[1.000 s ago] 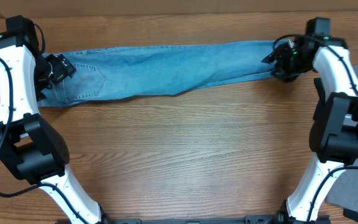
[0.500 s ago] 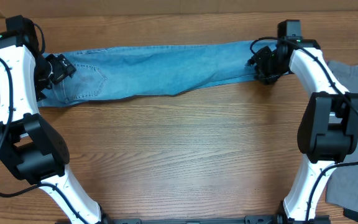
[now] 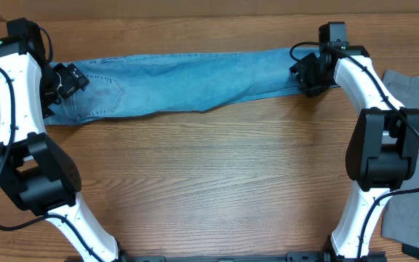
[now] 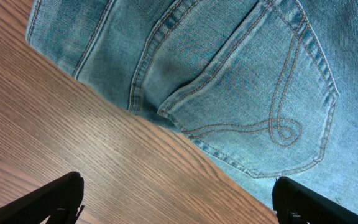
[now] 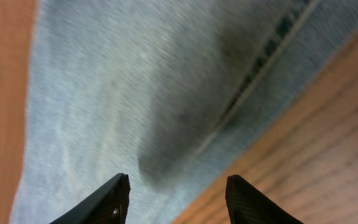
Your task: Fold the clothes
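Observation:
The clothes, light blue jeans (image 3: pixel 195 76), lie flat in a long strip across the far side of the table. Their waist end is at the left. My left gripper (image 3: pixel 70 78) hovers over that end, wide open, and nothing is between its fingers. In the left wrist view the back pocket (image 4: pixel 260 93) lies past the open gripper (image 4: pixel 178 193). My right gripper (image 3: pixel 305 73) is over the leg end at the right. In the blurred right wrist view it (image 5: pixel 178 186) stands open over the jeans' seamed edge (image 5: pixel 135 81).
The wooden table (image 3: pixel 209 167) fills the near half of the view. A grey cloth (image 3: pixel 413 87) lies at the right edge, and more grey fabric (image 3: pixel 413 218) is at the lower right. Both arm bases stand at the front corners.
My right gripper has slid left along the jeans' leg end, uncovering the grey cloth behind it. The left arm and the jeans' waist end have not moved.

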Controlling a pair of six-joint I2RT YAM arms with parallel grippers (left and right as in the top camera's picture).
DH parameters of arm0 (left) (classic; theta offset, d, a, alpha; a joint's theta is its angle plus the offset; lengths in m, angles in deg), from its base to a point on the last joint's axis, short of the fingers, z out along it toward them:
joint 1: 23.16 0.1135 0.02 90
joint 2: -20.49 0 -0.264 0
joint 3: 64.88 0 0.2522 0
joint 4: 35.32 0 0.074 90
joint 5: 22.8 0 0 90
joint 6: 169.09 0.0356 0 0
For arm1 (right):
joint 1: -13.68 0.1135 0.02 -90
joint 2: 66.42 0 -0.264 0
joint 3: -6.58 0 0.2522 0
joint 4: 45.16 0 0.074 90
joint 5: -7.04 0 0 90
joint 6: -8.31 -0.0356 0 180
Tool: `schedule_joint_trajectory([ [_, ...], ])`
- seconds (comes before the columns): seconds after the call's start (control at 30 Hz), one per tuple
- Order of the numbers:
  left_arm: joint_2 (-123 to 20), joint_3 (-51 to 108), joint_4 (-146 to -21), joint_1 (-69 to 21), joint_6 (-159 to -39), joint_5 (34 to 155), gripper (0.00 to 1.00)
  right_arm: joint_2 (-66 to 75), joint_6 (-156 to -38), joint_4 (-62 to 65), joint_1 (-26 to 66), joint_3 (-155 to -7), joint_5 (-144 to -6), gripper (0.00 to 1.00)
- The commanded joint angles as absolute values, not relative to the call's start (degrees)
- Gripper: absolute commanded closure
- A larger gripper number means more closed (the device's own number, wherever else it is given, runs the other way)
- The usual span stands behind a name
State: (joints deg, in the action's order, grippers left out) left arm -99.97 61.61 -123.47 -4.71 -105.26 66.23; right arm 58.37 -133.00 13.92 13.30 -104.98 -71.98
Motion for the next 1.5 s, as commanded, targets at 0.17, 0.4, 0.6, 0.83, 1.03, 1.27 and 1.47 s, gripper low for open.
schedule_joint_trajectory([
  [0.17, -100.8, 61.4, -123.6, -4.9, -104.4, 66.8, 0.0, 61.6, -137.5, 12.5, 13.2, -104.6, -72.9, 0.48],
  [0.4, -100.8, 61.4, -123.6, -4.9, -104.4, 66.8, 0.0, 61.6, -137.4, 12.4, 13.1, -104.7, -74.0, 0.48],
  [0.6, -100.8, 61.4, -123.6, -4.9, -104.4, 66.8, 0.0, 61.6, -137.3, 11.6, 13.1, -104.6, -74.4, 0.53],
  [0.83, -100.7, 61.4, -123.6, -4.9, -104.4, 66.8, 0.0, 61.6, -137.5, 11.0, 13.3, -104.6, -74.4, 0.71],
  [1.03, -100.8, 61.4, -123.6, -4.9, -104.4, 66.8, 0.0, 61.6, -137.5, 10.9, 13.3, -104.6, -74.4, 0.79],
  [1.27, -100.7, 61.4, -123.6, -4.9, -104.4, 66.8, 0.0, 61.2, -132.4, 11.1, 13.2, -105.1, -74.6, 0.9],
  [1.47, -100.7, 61.4, -123.6, -4.9, -104.4, 66.8, 0.0, 58.8, -132.2, 18.4, 13.3, -110.2, -80.8, 0.9],
])
